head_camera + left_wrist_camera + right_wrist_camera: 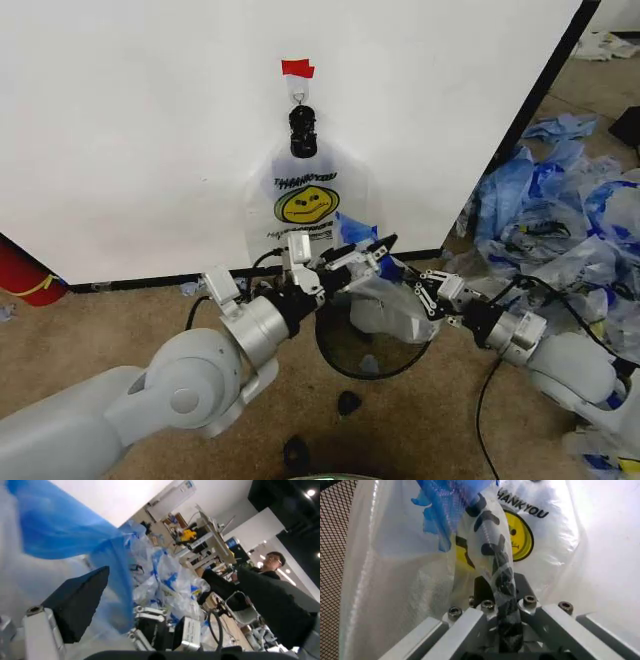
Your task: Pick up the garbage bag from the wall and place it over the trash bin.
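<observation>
Against the wall, in the head view, the garbage bag hangs from a black clip under a hook and a piece of red tape; its smiley and "THANK YOU" print face outward. Its lower part is drawn forward and down toward the trash bin, which stands on the carpet floor just in front of the wall. The left end effector is at the bag's blue handle, near the bin's far rim. The right end effector is beside the bin's right rim with pale film bunched at its fingers. A heap of bluish plastic bags lies to the right, apart from the work.

From the left wrist view, a dark finger pad presses against blue handle film; I judge this end effector open, as the opposing finger is well apart from it.

From the right wrist view, a twisted strip of the garbage bag runs down between the metal fingers, which are clamped on it, with the bin's mesh at the edge.

To do this well, I would say both grips should spread the bag's mouth wider than the rim before lowering, pulling gently so the thin film neither tears nor slips, and so the clip releases cleanly.
</observation>
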Available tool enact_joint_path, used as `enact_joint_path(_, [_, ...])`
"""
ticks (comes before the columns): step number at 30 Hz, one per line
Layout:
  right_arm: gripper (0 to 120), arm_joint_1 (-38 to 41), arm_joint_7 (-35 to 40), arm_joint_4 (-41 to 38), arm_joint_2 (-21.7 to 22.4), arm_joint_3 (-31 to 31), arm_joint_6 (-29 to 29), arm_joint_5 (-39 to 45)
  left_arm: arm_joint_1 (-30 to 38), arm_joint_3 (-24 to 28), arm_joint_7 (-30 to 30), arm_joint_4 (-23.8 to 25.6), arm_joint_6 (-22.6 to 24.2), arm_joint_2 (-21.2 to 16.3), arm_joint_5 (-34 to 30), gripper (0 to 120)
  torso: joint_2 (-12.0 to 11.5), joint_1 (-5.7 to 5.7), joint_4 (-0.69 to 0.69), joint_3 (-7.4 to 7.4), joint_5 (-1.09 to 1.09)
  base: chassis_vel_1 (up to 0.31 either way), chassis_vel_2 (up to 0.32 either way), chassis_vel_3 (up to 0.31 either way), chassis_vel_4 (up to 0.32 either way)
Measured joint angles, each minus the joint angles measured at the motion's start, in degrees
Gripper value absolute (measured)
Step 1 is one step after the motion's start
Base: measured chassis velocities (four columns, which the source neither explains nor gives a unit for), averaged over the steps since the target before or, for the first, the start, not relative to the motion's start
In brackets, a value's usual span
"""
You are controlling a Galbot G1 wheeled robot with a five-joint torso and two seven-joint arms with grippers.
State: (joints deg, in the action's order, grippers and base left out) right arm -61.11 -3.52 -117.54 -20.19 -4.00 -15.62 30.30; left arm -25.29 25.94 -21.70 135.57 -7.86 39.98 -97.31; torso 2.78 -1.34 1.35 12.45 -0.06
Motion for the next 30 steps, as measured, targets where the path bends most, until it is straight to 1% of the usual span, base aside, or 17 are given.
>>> enact_joint_path(3, [0,0.14,-0.13,0.15,-0.12,0.18,0.01,0.02,3.92,2.02,-0.61,-1.41,-0.02,1.65,-0.93,100,0.0,0.0,0.01,0.0,0.01,0.0,0.0,0.0,0.0])
enact_joint_path(6, [0,0.15,-0.14,0.17,-0.28,0.24,0.02,0.02,5.22,2.77,-0.85,-2.1,-0.05,2.18,-1.11,100,0.0,0.0,0.01,0.0,0.01,0.0,0.0,0.0,0.0])
enact_joint_path(9, [0,0.11,-0.09,0.17,-0.76,0.29,0.06,0.0,7.82,5.02,-1.33,-4.55,-0.23,3.75,-1.02,100,0.0,0.0,0.01,0.0,0.02,0.0,0.0,0.0,0.0])
enact_joint_path(14, [0,-0.18,-0.1,0.16,-0.47,-0.17,-0.22,0.0,7.98,5.95,-1.61,-6.16,-0.47,4.21,-0.13,100,0.0,0.0,0.01,0.0,0.0,0.0,0.0,0.0,0.0])
enact_joint_path(22, [0,-0.76,-0.12,0.12,-0.75,-0.23,-0.42,-0.28,7.11,5.35,-1.62,-6.34,-0.77,2.13,1.04,100,0.01,0.0,-0.01,0.0,0.02,0.0,0.0,0.0,0.0])
enact_joint_path(25, [0,-0.96,-0.07,0.05,-0.71,-0.23,-0.44,-0.31,6.84,5.56,-1.89,-6.85,-0.68,2.49,2.08,100,0.01,0.0,-0.01,-0.01,0.0,0.0,0.0,0.0,0.0])
enact_joint_path(30, [0,-1.0,0.06,0.23,-0.22,-0.58,-0.86,-0.31,7.58,7.33,-3.74,-8.11,0.47,4.33,4.03,100,0.01,0.0,0.02,0.0,0.0,0.0,0.0,0.0,0.0])
